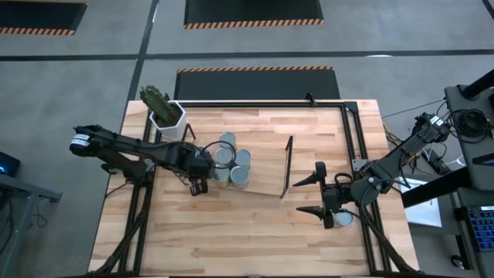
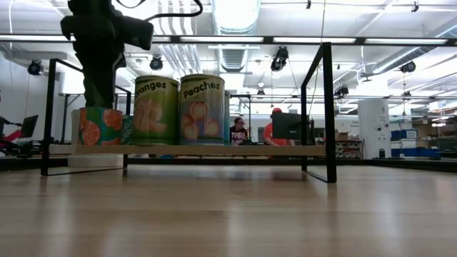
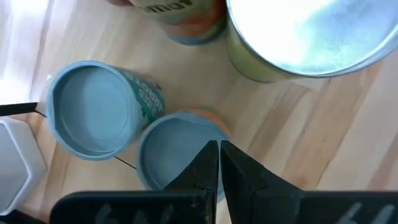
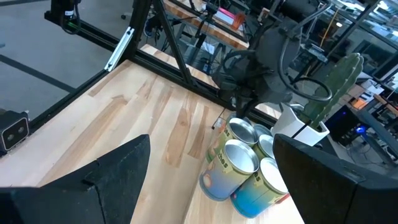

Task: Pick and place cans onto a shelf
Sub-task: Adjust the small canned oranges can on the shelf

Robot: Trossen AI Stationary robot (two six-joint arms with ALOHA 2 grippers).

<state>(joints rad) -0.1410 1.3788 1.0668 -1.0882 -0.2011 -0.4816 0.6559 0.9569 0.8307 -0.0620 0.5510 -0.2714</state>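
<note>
Several cans (image 1: 231, 161) stand upright in a cluster at the left end of the shelf (image 1: 266, 166), a light board with a black wire frame (image 1: 287, 166) at its end. They have shiny round tops and fruit labels (image 2: 178, 111). My left gripper (image 1: 199, 184) is shut and points down at the near-left side of the cluster. Its tips (image 3: 217, 152) are over the rim of one can (image 3: 168, 149). My right gripper (image 1: 319, 193) stands open to the right of the shelf, nearly level, facing the cans (image 4: 239, 162) with nothing between its fingers. My left gripper has its shut fingertips (image 3: 208, 155) above the near edge of a can's top (image 3: 186, 140), pointing down. I cannot tell whether they touch the can. The can stands upright on the shelf.
A white hexagonal pot with a cactus (image 1: 166, 116) stands at the far left, just behind the cans. Black frame rails (image 1: 351, 131) run along the table's far and right edges. Bare wood (image 1: 231, 232) lies in front of the shelf. A round silver thing (image 1: 343, 220) shows under my right arm.
</note>
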